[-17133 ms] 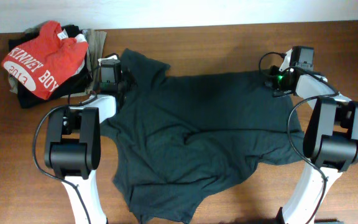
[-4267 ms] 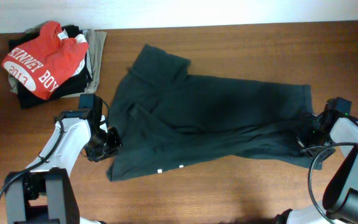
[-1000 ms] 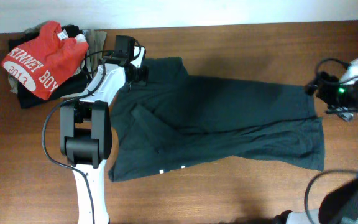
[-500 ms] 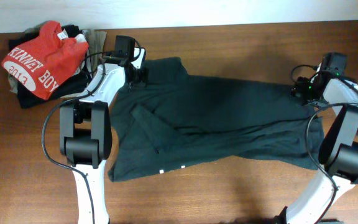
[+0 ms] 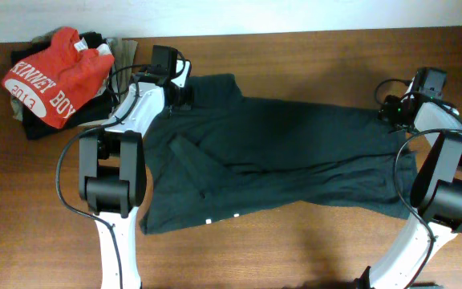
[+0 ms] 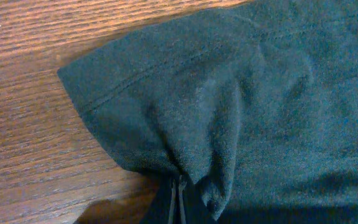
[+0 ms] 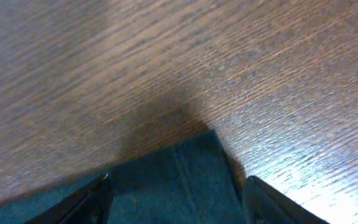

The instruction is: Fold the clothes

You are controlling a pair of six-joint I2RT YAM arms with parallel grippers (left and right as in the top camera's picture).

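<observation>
The clothes, a dark greenish-black T-shirt (image 5: 279, 160), lie partly folded across the wooden table, plain side up. My left gripper (image 5: 180, 95) sits at the shirt's far left sleeve corner. In the left wrist view that gripper (image 6: 178, 200) is shut, with the sleeve cloth (image 6: 229, 106) bunched into a pinch at its tips. My right gripper (image 5: 393, 112) is at the shirt's far right corner. In the right wrist view it (image 7: 178, 196) stands open, one dark finger (image 7: 98, 196) on either side of the hemmed corner (image 7: 188, 165), low over the table.
A pile of other garments lies at the back left: a red T-shirt (image 5: 54, 72) with white lettering on top, black cloth under it, and a beige garment (image 5: 123, 54) beside it. Bare wood table (image 5: 295, 241) surrounds the shirt.
My right arm has swung in from the far right edge to the shirt's far right corner, and its jaws have opened partway. The left gripper has shifted a little and turned, and the shirt stays roughly where it was.
</observation>
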